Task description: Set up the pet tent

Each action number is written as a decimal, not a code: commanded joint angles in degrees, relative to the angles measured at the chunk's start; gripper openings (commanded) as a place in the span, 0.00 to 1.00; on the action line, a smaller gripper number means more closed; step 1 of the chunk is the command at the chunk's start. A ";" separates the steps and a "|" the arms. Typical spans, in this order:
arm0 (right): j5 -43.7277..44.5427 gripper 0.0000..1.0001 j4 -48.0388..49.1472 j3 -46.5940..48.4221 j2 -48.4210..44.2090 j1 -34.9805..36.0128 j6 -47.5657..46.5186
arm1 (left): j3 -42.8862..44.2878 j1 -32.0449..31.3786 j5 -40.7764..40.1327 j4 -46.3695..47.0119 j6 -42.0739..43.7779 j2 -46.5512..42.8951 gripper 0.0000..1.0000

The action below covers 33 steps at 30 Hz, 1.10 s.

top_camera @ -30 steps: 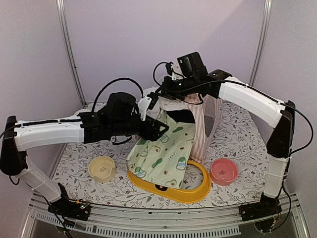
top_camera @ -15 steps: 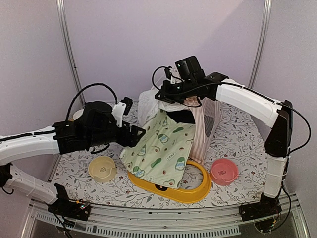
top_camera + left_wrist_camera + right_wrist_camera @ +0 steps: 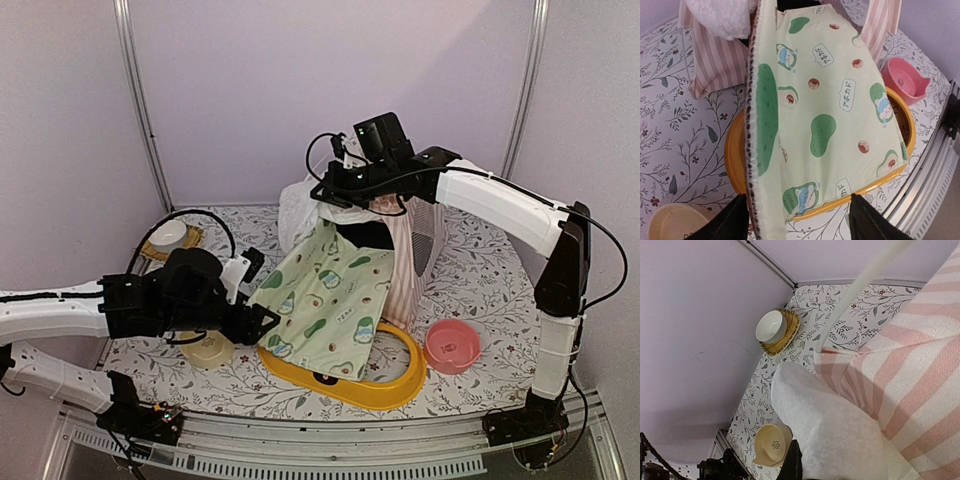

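The pet tent (image 3: 412,240) stands upright, long axis vertical, door toward the desk's near edge; right claw (image 3: 335,190) clenched at its peak, left claw (image 3: 262,322) released.

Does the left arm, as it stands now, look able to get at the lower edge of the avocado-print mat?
Probably yes. The left gripper is open and faces the avocado-print mat; its lower edge lies just ahead between the fingers, above the yellow ring, with nothing in the way.
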 commanded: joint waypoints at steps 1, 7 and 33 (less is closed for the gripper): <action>-0.87 0.00 1.69 -0.45 -0.79 -0.32 0.22 | -0.36 -0.77 0.02 -0.39 -2.34 1.86 0.59; -1.33 0.00 2.15 -0.45 -1.76 0.50 0.17 | 3.43 -0.78 -3.19 4.75 -2.18 8.55 0.07; 0.52 0.00 0.62 2.01 -3.11 1.84 -1.39 | 31.48 14.46 12.16 6.85 -3.99 37.37 0.00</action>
